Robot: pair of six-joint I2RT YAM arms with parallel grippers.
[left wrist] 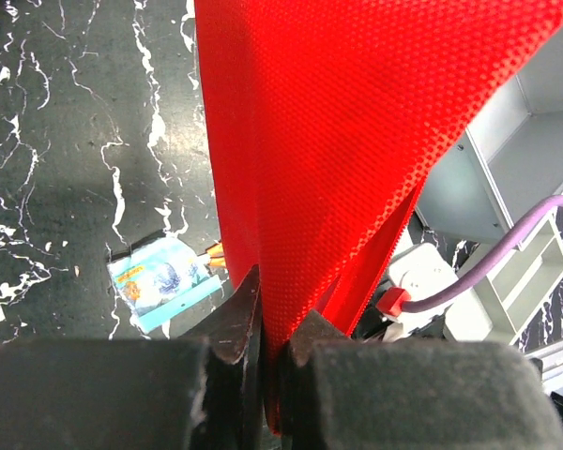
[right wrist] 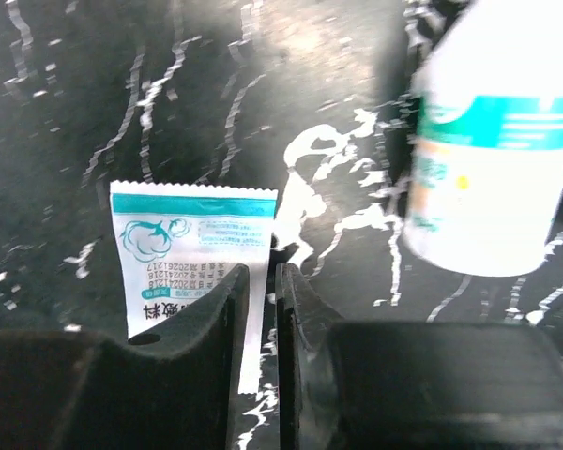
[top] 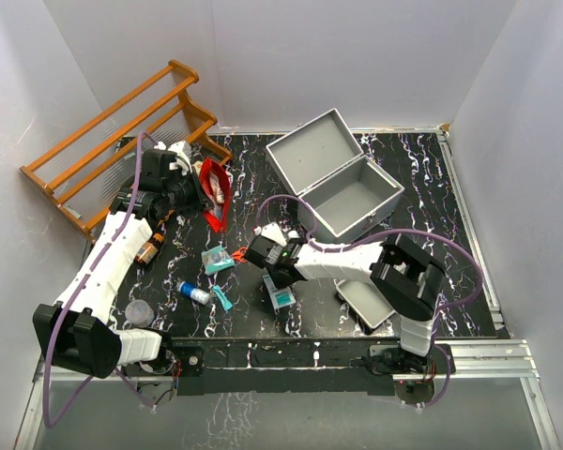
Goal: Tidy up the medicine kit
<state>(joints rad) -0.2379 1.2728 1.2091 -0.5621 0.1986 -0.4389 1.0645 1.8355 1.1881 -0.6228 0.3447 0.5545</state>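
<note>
The medicine kit (top: pixel 357 192) is a light-grey metal case standing open at the back of the table, its lid (top: pixel 310 150) leaning back to the left. In the left wrist view, its wall (left wrist: pixel 525 159) shows at the right. My left gripper (top: pixel 197 187) (left wrist: pixel 280 305) is shut on a red mesh pouch (top: pixel 214 192) (left wrist: pixel 357 122), held above the table left of the case. My right gripper (top: pixel 255 251) (right wrist: pixel 261 277) is low over the table's middle. Its jaws stand narrow on the right edge of a white packet (right wrist: pixel 192 244) with a teal stripe. A white bottle (right wrist: pixel 497 141) (top: pixel 272 232) stands just beyond.
A grey tray (top: pixel 366 302) (left wrist: pixel 535 272) lies near the right arm. A teal packet (top: pixel 218 261) (left wrist: pixel 164 279), a blue-white tube (top: pixel 193 293), another packet (top: pixel 283 298), a brown bottle (top: pixel 150 248) and a grey cap (top: pixel 139 312) are scattered on the left. The wooden rack (top: pixel 122 141) leans at back left.
</note>
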